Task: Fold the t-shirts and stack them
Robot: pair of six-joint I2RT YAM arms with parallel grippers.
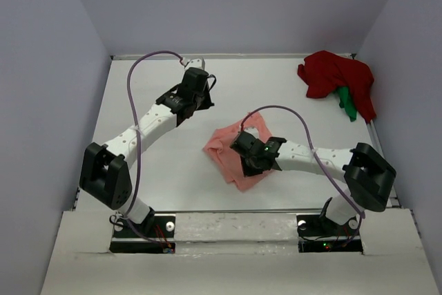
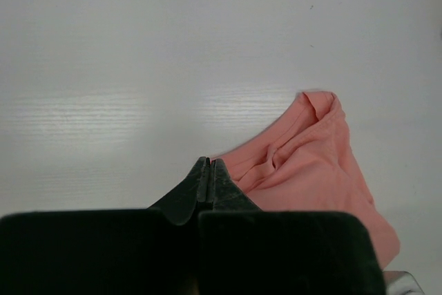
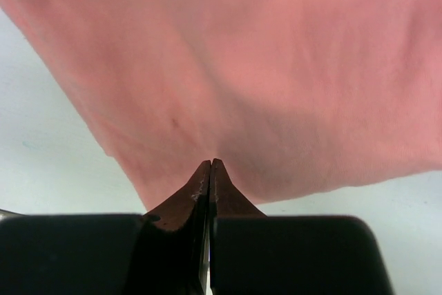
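White table [image 1: 276,88], pale grey walls [image 1: 41,67]; salmon-pink t-shirt [image 1: 217,151] lies crumpled centrally.

— What lies under it all?
— A white table [image 1: 173,170] with a faint grain.
— And around it?
— Pale grey walls [image 1: 228,5] on three sides, a white board [image 1: 235,267] along the near edge.

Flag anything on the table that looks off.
The crumpled dark red cloth t-shirt lies in an unfolded heap at the far right corner, with a bright green cloth t-shirt poking out beneath it. The salmon-pink cloth t-shirt at the centre is a roughly folded bundle lying askew, under the shut right gripper.
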